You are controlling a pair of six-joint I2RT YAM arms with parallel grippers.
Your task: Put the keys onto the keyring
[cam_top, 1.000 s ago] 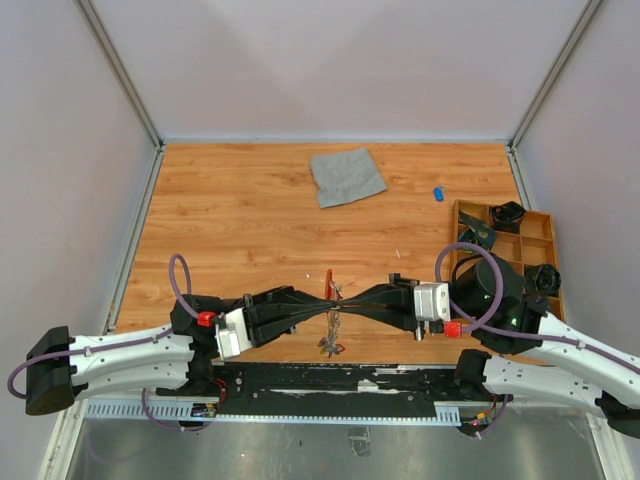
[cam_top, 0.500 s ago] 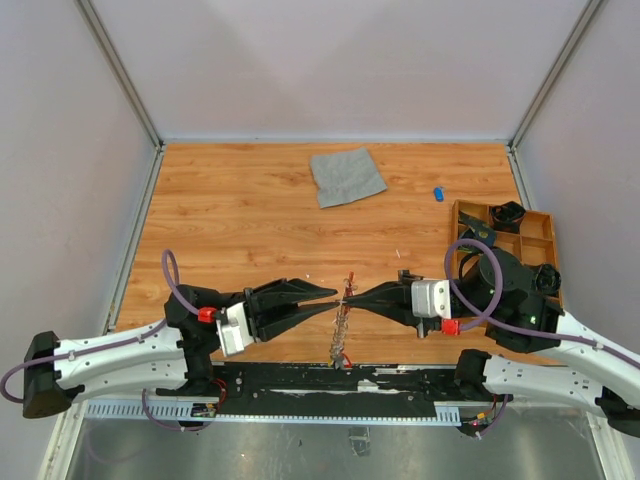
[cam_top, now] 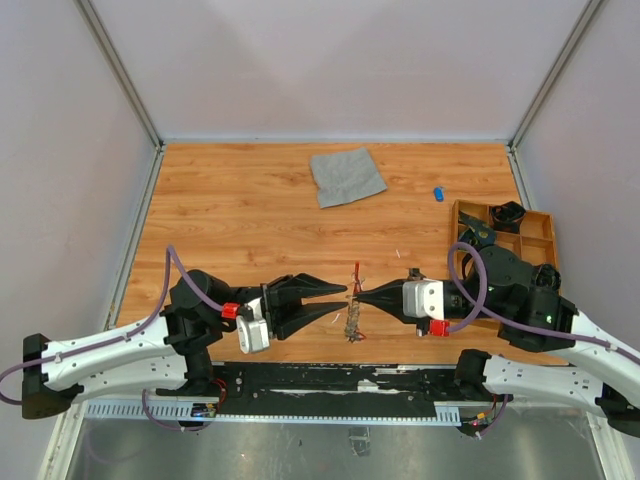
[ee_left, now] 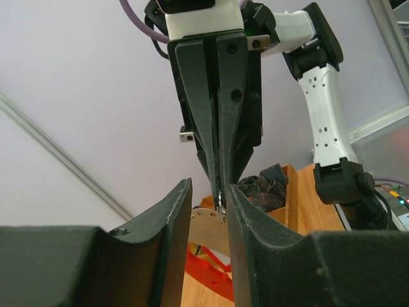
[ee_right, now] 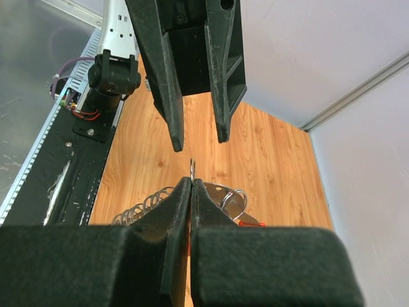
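Observation:
The keyring's red clip [cam_top: 357, 271] and its silvery chain [cam_top: 353, 322] hang from my right gripper [cam_top: 359, 296], which is shut on a small metal ring [ee_right: 192, 167] of it. The right wrist view shows the chain [ee_right: 137, 210], a round silvery ring and a red piece [ee_right: 250, 222] below the shut fingers. My left gripper [cam_top: 345, 295] is open, its fingers on either side of the right gripper's tip without gripping. In the left wrist view the ring [ee_left: 219, 203] sits between the open fingers [ee_left: 176, 217], with the red clip [ee_left: 211, 272] below. A tiny blue key [cam_top: 438, 193] lies far right.
A grey cloth square [cam_top: 346, 176] lies at the back middle. A wooden compartment tray [cam_top: 548, 232] with black parts stands at the right edge, close to the right arm. A black strip runs along the near table edge [cam_top: 330, 378].
Both grippers and the hanging keyring have shifted right. My left gripper has opened and let go of the keyring; my right gripper still holds it.

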